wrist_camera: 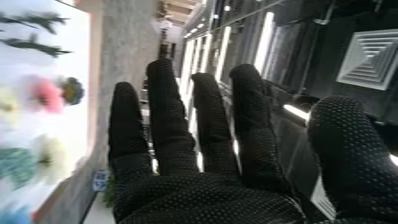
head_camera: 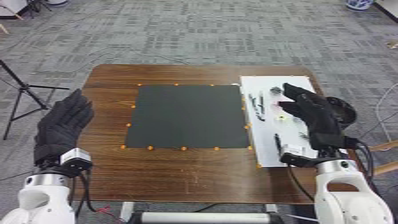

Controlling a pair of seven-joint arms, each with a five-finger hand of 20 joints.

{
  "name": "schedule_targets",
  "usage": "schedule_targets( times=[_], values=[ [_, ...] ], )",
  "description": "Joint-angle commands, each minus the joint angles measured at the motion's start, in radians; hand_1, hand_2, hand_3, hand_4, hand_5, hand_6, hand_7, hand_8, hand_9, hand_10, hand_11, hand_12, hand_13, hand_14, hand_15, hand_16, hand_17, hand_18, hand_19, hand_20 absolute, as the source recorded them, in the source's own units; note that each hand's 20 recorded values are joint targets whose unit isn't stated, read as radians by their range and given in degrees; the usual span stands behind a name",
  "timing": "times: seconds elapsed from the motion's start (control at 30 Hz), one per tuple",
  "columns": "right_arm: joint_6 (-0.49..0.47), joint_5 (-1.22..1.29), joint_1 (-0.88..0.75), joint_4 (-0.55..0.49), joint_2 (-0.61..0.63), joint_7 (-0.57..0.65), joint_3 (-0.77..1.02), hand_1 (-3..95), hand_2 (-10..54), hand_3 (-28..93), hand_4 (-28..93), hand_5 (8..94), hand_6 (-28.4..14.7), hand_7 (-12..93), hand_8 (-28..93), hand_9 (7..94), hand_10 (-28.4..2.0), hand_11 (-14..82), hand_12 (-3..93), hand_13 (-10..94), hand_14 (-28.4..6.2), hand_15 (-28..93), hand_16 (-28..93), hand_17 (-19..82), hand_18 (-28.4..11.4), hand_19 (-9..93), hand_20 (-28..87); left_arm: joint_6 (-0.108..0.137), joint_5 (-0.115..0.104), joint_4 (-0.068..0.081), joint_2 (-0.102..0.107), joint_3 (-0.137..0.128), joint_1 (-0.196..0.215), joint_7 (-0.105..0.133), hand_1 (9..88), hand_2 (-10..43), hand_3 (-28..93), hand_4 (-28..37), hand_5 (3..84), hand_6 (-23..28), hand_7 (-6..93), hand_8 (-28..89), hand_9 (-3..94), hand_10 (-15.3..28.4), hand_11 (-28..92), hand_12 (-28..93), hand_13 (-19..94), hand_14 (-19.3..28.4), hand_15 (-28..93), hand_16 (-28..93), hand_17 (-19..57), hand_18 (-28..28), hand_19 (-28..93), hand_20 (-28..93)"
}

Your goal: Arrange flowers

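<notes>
Right hand: I am holding it over the right part of the table, fingers extended and slightly spread, gripping nothing.
Pink flower: it is lying on the white sheet, with the dark bloom just beside it; closing wide could be catching both.
Pale yellow bloom: it is resting near the teal one, so a low sweep could be dragging them together.
Green sprigs: they are lying flat; I would be risking a slip or bent leaves by pinching too high or too hard.
White sheet: it is bearing the flowers, and could be shifting if my fingertips press down and pull.
Dark mat: it is lying beside the sheet, between my hands.
Dark round object: it is sitting beyond the right hand; swinging outward could be bumping it.
Left hand: I am holding this one open and unloaded, well apart from the flowers.
</notes>
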Motion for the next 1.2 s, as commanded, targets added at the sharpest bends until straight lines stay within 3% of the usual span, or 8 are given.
schedule_targets(
  times=[0.03, 0.33, 0.5, 0.53, 0.67, 0.87, 1.03, 1.2],
  values=[
    [0.067, 0.01, -0.023, 0.004, 0.018, 0.002, -0.02, 12.9, 19.1, 79, -27, 47.5, -0.6, 17, -14, 44.3, -9.9, 8.2, 10.2, 41, -13.7, 19, 17, 13, -18.1, 36, 11, -0.006, -0.001, 0.003, -0.002, 0.001, -0.002, -0.004, 25.3, 13.4, 69, -28.3, 37.5, 7.2, 11.1, -11, 31.5, 13.6, 16, 3, 25, 13.3, 18, -6, -2.8, 12.2, 37, 2],
    [0.092, 0.006, -0.011, 0.01, 0.034, -0.029, -0.04, 12.3, 19.4, 80, -27, 47.7, -1.1, 16, -14, 44.7, -10.7, 8.2, 10.4, 42, -13.6, 20, 17, 13, -18.2, 36, 11, -0.017, -0.005, 0.001, -0.003, 0.001, 0.007, 0.014, 24.4, 12.6, 70, -28.3, 37.4, 7.2, 11.0, -11, 31.4, 13.6, 16, 3, 25, 13.4, 18, -6, -2.9, 12.5, 37, 3],
    [0.095, -0.007, -0.002, 0.002, 0.042, 0.008, -0.034, 12.5, 17.7, 81, -27, 48.4, -3.9, 16, -14, 45.0, -15.1, 8.4, 10.3, 44, -13.9, 21, 17, 13, -18.4, 37, 12, -0.011, -0.008, -0.002, -0.006, -0.005, 0.015, 0.018, 24.2, 12.3, 70, -28.3, 37.3, 7.1, 11.0, -11, 31.3, 13.5, 16, 3, 25, 13.4, 18, -6, -2.9, 12.6, 36, 3],
    [0.082, -0.015, 0.0, -0.001, 0.043, 0.014, -0.028, 13.3, 14.4, 81, -27, 48.4, -4.6, 16, -13, 45.0, -16.0, 8.3, 10.3, 44, -13.8, 23, 17, 14, -18.5, 39, 12, -0.01, -0.007, -0.003, -0.006, -0.006, 0.018, 0.02, 24.1, 12.2, 70, -28.3, 37.3, 7.1, 11.0, -11, 31.3, 13.5, 16, 3, 25, 13.4, 18, -6, -2.9, 12.6, 36, 3],
    [0.017, -0.138, 0.005, -0.02, 0.05, 0.02, -0.005, 16.1, 2.9, 79, -28, 49.2, -6.6, 14, -12, 48.7, -17.1, 10.7, 12.9, 48, -12.9, 50, 24, 15, -19.3, 56, 22, -0.004, -0.008, -0.008, -0.001, -0.014, 0.021, 0.027, 23.7, 11.9, 71, -28.3, 37.3, 7.2, 10.9, -11, 31.3, 13.6, 16, 3, 25, 13.5, 18, -6, -3.0, 12.6, 36, 3],
    [-0.029, -0.249, 0.015, -0.04, 0.078, 0.046, 0.033, 18.8, -1.7, 74, -28, 49.2, -5.5, 16, -12, 52.0, -14.9, 37.1, 26.1, 48, -14.2, 74, 32, 19, -18.1, 65, 30, 0.011, -0.009, -0.013, 0.002, -0.027, 0.027, 0.037, 23.2, 11.5, 71, -28.3, 37.4, 7.3, 10.9, -11, 31.0, 13.9, 16, 4, 25, 13.9, 18, -6, -3.2, 12.7, 36, 3],
    [0.039, -0.518, 0.0, -0.104, 0.124, 0.327, 0.006, 15.8, -0.8, 69, -28, 58.5, -5.2, 21, -12, 60.2, -16.9, 43.2, 28.8, 60, -12.4, 70, 35, 34, -18.6, 72, 30, 0.022, -0.013, -0.02, 0.0, -0.022, 0.04, 0.03, 23.2, 11.4, 71, -28.3, 37.6, 7.4, 11.0, -11, 31.1, 14.2, 16, 4, 25, 14.6, 18, -5, -3.5, 13.1, 36, 4],
    [-0.067, -0.703, 0.026, -0.126, 0.157, 0.515, -0.039, 17.4, -1.5, 68, -26, 63.8, -5.3, 30, -11, 64.4, -17.5, 45.6, 31.0, 66, -11.6, 69, 36, 39, -19.5, 78, 27, 0.02, -0.014, -0.016, -0.001, -0.02, 0.035, 0.024, 23.3, 11.6, 71, -28.3, 38.1, 7.6, 11.2, -10, 31.6, 14.7, 17, 4, 25, 15.1, 19, -5, -3.7, 13.2, 37, 4]
  ],
)
